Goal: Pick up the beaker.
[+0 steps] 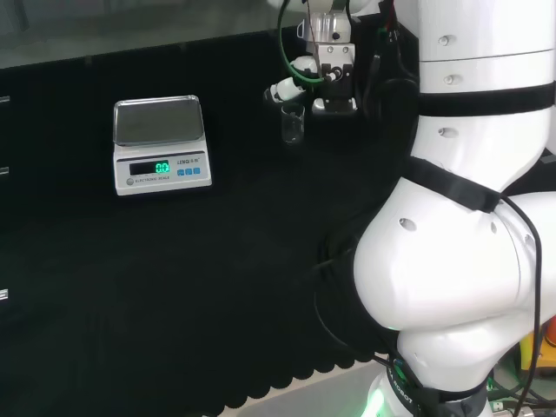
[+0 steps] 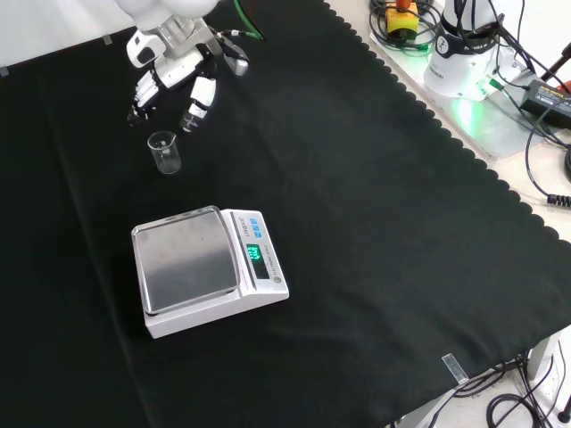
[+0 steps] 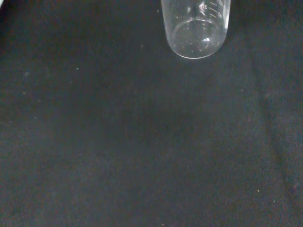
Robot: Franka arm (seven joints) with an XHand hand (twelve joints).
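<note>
A small clear glass beaker (image 1: 293, 124) stands upright on the black cloth, empty as far as I can see. In the front view the beaker (image 2: 164, 152) is just below the hand (image 2: 174, 85), which hovers above and behind it with its fingers hanging relaxed and apart. In the head view the hand (image 1: 314, 82) sits just right of and above the beaker, not touching it. The wrist view looks down on the beaker (image 3: 195, 27) standing on the cloth, its printed scale faintly visible.
A white electronic scale (image 1: 160, 144) with a steel pan stands on the cloth, left of the beaker in the head view; in the front view the scale (image 2: 203, 269) is nearer the camera. The arm's white links (image 1: 469, 217) rise at the head view's right.
</note>
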